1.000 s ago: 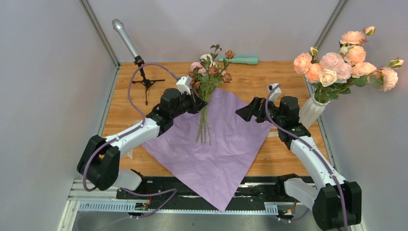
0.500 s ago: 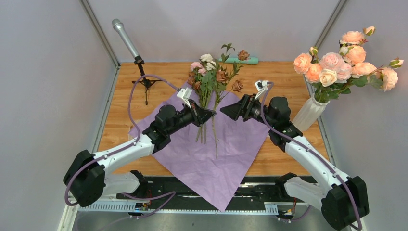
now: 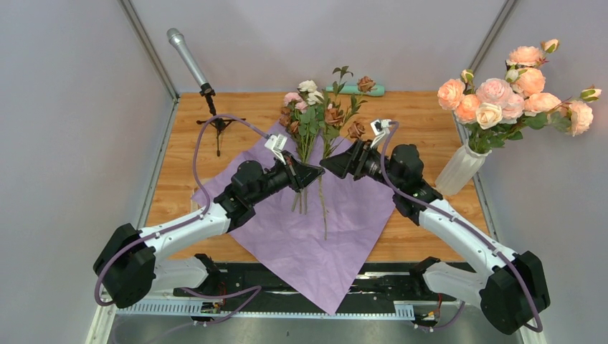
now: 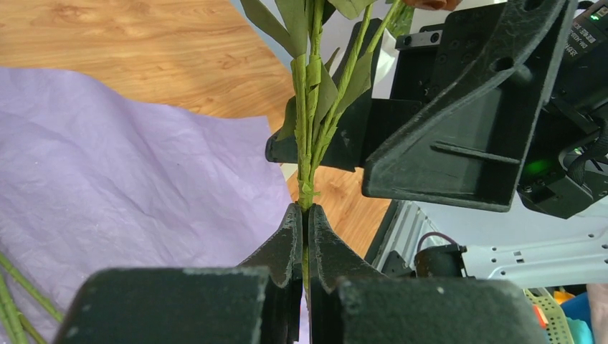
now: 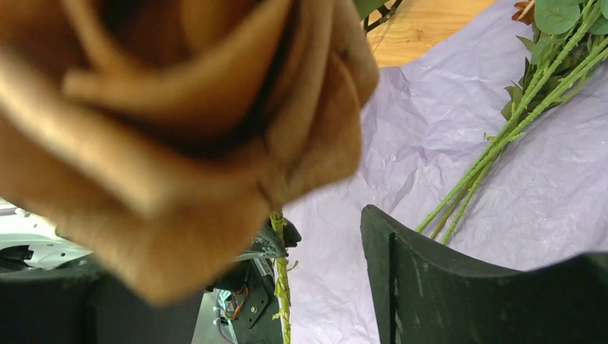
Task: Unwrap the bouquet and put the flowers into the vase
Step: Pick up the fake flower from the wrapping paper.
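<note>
While the top view only shows you both hands meeting over the middle of the purple paper (image 3: 315, 236), the wrist cameras settle what each one is doing. Your left hand (image 4: 306, 218) is pressed together on thin green stems of the flowers (image 3: 320, 115), pinching them upright above the paper. The blooms stand over its far corner. Your right hand (image 3: 330, 166) is spread, and the left wrist view shows its black fingers (image 4: 437, 136) just beside those stems, further along toward the blooms.

From the right wrist, a blurred rusty-brown rose (image 5: 179, 107) fills most of the frame. One stem (image 5: 281, 287) hangs below it in the gap between the two fingers. That view also shows more stems (image 5: 495, 143) lying flat on the paper.

The vase (image 3: 459, 166), seen only from the top, stands on the desk (image 3: 409, 115) off the paper's right corner, with peach roses (image 3: 513, 89) in it.
</note>
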{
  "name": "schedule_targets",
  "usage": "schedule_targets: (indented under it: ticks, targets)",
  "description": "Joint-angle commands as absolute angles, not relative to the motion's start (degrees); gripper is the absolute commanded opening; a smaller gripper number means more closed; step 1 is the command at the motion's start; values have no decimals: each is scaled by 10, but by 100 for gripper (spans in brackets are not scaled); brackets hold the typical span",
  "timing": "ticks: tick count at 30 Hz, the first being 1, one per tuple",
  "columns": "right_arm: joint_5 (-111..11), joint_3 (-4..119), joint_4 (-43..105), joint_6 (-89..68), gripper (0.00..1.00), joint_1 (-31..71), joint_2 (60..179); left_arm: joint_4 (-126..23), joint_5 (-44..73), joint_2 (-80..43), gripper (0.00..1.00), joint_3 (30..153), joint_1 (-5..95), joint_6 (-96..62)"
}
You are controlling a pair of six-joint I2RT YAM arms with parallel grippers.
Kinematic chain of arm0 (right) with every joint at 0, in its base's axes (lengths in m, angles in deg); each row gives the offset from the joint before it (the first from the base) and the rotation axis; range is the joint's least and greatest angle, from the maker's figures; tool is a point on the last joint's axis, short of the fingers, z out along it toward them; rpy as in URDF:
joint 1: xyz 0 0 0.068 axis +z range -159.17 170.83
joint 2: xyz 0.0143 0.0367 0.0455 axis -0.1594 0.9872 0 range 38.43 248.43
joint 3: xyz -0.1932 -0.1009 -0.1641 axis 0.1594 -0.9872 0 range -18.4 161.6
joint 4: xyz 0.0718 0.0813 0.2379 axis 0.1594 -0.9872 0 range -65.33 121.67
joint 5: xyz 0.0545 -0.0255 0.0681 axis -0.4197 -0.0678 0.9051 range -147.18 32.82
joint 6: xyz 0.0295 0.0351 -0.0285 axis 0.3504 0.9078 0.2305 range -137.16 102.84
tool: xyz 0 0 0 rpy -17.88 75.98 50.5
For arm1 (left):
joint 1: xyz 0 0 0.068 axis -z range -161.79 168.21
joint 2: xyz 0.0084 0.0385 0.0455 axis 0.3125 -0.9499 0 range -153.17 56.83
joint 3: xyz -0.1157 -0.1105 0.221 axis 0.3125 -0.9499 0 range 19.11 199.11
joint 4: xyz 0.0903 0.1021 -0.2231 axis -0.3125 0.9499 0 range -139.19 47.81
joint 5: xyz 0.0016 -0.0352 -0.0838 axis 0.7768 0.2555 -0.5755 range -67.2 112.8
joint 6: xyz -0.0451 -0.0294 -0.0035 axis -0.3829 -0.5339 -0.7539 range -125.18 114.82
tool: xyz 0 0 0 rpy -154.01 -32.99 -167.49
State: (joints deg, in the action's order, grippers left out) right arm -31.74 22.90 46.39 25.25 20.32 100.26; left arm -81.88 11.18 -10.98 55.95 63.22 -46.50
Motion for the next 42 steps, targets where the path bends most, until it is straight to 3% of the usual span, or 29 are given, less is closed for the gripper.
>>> schedule_targets:
  ticks: [1, 6, 20, 29, 33, 34, 36, 37, 38, 39, 42]
  targets:
    - [-335, 261, 509, 263, 69, 212, 1014, -854, 106, -99, 0, 564, 637, -470]
    - [-334, 267, 515, 262, 51, 216, 1025, -854, 100, -101, 0, 568, 640, -468]
    - [-336, 274, 523, 262, 26, 221, 1034, -854, 92, -108, 0, 571, 642, -467]
    - [-337, 274, 515, 247, 0, 223, 1032, -838, 97, -111, 0, 577, 642, -465]
    - [-342, 279, 495, 219, 0, 224, 1022, -821, 97, -112, 2, 583, 642, -461]
    - [-346, 281, 482, 203, 0, 226, 1016, -817, 99, -110, 7, 586, 642, -459]
    - [-356, 289, 454, 175, 0, 227, 1003, -801, 106, -104, 26, 589, 642, -450]
    - [-362, 294, 436, 146, 0, 229, 995, -788, 114, -100, 45, 591, 642, -440]
    - [-369, 301, 412, 122, 0, 231, 985, -778, 118, -92, 54, 595, 641, -433]
    - [-379, 309, 387, 94, 0, 231, 971, -753, 128, -89, 71, 599, 641, -419]
    - [-418, 339, 300, -4, 0, 233, 935, -675, 155, -65, 93, 631, 634, -357]
